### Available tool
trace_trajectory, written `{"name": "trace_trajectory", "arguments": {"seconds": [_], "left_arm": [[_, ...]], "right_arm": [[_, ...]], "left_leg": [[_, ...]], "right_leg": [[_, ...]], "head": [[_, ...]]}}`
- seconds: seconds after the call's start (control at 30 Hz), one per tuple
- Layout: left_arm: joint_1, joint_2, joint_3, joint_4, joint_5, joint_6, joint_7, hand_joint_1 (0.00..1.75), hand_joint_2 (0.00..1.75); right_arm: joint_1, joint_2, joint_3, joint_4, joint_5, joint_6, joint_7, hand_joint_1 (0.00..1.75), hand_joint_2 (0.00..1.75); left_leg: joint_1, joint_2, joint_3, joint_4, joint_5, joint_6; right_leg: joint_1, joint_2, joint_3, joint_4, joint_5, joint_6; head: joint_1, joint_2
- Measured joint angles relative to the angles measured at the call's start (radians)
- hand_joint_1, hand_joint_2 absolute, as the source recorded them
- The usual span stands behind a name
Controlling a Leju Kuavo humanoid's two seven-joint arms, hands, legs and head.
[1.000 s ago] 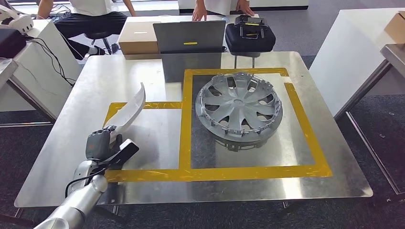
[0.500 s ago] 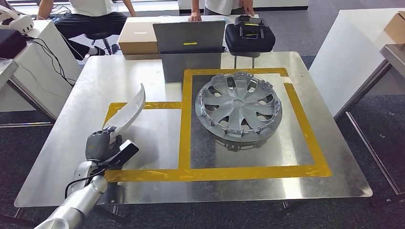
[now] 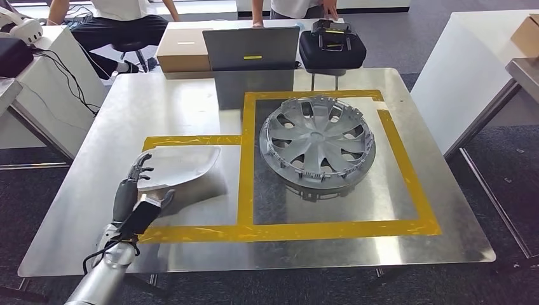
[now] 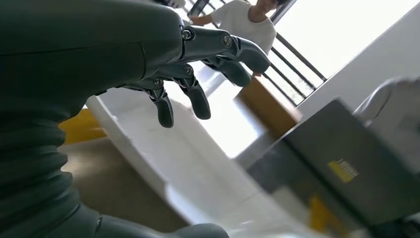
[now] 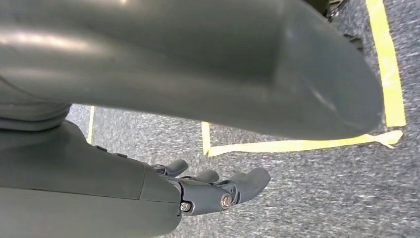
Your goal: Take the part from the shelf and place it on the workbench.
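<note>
The part [image 3: 182,164], a curved white panel, lies flat on the steel workbench [image 3: 76,210] inside the smaller yellow-taped square at the left. My left hand [image 3: 135,192] hovers at its near edge, fingers spread and holding nothing. Its thumb reaches toward the panel's near rim. In the left wrist view the dark fingers [image 4: 198,96] hang apart above the pale part [image 4: 198,163]. My right hand [image 5: 213,191] hangs beside my body over grey carpet, fingers loosely extended and holding nothing.
A grey wheel cover [image 3: 318,141] fills the larger taped square on the right. At the bench's far edge stand a grey laptop [image 3: 252,49], a cardboard box [image 3: 184,54] and a black bag [image 3: 332,47]. People are behind them. White tables flank both sides.
The part was upright in my left hand; now it lies flat on the bench. My left hand has opened, let it go and drawn back slightly.
</note>
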Motion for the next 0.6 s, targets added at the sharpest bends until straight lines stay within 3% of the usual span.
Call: {"name": "trace_trajectory", "arguments": {"seconds": [0.07, 0.13, 0.33, 0.6], "left_arm": [[0.027, -0.003, -0.019, -0.144, 0.324, -0.076, -0.008, 0.0, 0.0], [0.049, -0.004, -0.03, -0.231, 0.455, -0.098, -0.01, 0.0, 0.0], [0.081, 0.003, -0.058, -0.353, 0.199, -0.094, -0.011, 0.0, 0.0], [0.096, 0.025, -0.104, -0.393, 0.191, -0.067, -0.011, 0.0, 0.0]], "right_arm": [[-0.002, 0.0, 0.0, 0.0, 0.0, 0.003, -0.003, 0.0, 0.0], [-0.004, 0.0, 0.0, 0.0, 0.0, 0.005, -0.009, 0.0, 0.0], [-0.004, 0.0, 0.0, 0.0, 0.0, 0.007, -0.014, 0.0, 0.0], [-0.004, 0.0, 0.0, 0.0, 0.002, 0.009, -0.016, 0.0, 0.0]], "left_leg": [[0.0, -0.001, 0.001, 0.0, -0.001, 0.001], [0.0, 0.0, 0.002, 0.0, -0.002, 0.001], [0.0, 0.0, 0.002, 0.0, -0.002, 0.001], [0.0, 0.0, 0.002, 0.0, -0.002, 0.001]], "right_leg": [[0.0, -0.001, 0.001, 0.0, 0.0, 0.0], [0.0, -0.001, 0.002, 0.0, -0.001, 0.001], [0.0, -0.001, 0.003, 0.0, -0.001, 0.001], [0.0, -0.001, 0.003, 0.0, -0.001, 0.001]], "head": [[0.0, 0.0], [0.0, 0.0], [0.0, 0.0], [0.0, 0.0]]}}
